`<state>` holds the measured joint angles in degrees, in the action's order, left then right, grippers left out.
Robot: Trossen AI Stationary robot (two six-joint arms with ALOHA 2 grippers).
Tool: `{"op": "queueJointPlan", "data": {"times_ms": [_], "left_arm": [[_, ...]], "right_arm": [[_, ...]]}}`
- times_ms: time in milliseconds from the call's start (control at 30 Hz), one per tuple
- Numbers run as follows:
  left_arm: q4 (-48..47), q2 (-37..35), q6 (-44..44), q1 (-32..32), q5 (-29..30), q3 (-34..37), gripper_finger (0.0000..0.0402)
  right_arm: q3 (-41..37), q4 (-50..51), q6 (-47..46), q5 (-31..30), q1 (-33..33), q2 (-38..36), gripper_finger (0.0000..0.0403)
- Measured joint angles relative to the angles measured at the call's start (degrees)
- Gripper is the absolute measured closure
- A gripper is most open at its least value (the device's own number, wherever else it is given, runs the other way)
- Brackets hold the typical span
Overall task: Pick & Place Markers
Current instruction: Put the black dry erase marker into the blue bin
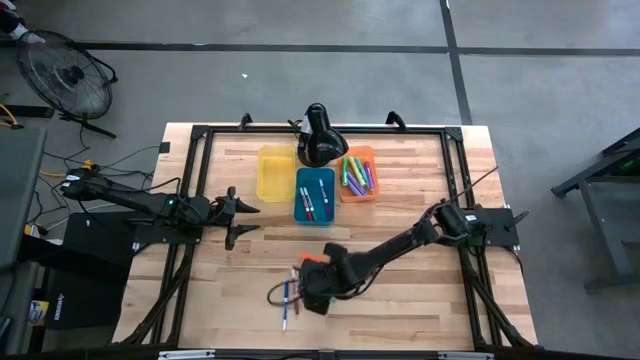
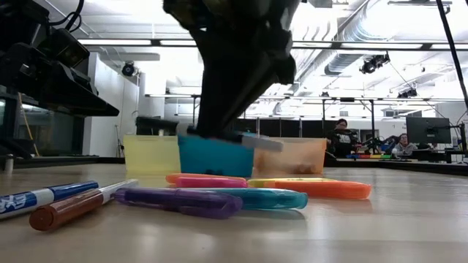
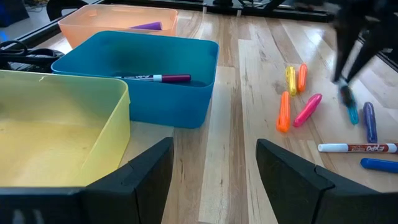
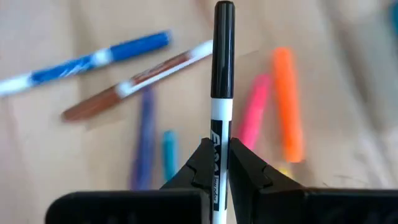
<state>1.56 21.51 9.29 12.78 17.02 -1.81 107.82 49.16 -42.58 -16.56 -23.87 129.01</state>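
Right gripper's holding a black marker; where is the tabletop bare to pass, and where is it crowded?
Bare: wood between the left gripper and the right gripper, and right of the orange bin. Crowded: loose markers under the right gripper; three bins side by side at the far edge.

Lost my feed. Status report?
Right gripper shut on black marker, above loose markers. Left gripper open, idle beside yellow bin. Nothing obstructing.
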Motion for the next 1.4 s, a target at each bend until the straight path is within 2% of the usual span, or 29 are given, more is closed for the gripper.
{"op": "queueJointPlan", "data": {"times_ms": [100,367,567,733,1033,1233,1400], "left_arm": [[0.0,0.01,-0.01,0.0,0.01,0.0,0.0177],[0.0,0.0,-0.01,0.0,0.0,0.0,0.0177],[0.0,0.0,0.0,0.0,0.01,0.0,0.0177],[0.0,-0.01,0.01,0.01,0.0,0.0,0.0177],[0.0,-0.01,-0.01,0.0,0.0,0.0,0.0177],[0.0,0.0,0.01,0.0,0.0,0.0,0.0177],[0.0,0.0,-0.01,0.02,0.0,0.0,0.0177]], "right_arm": [[0.02,2.98,-2.5,-0.5,1.69,-1.7,0.0388],[0.03,6.79,-2.19,-0.67,4.77,-4.64,0.0388],[0.03,6.74,-2.82,-1.25,7.68,-4.72,0.0385],[0.03,6.76,-3.99,-4.23,9.25,-4.99,0.0389],[0.12,7.56,-9.27,-7.03,13.68,-5.77,0.0389],[0.12,3.8,-10.97,-7.23,17.98,-5.77,0.039],[0.12,1.96,-12.72,-9.93,21.12,-5.77,0.0387]]}}
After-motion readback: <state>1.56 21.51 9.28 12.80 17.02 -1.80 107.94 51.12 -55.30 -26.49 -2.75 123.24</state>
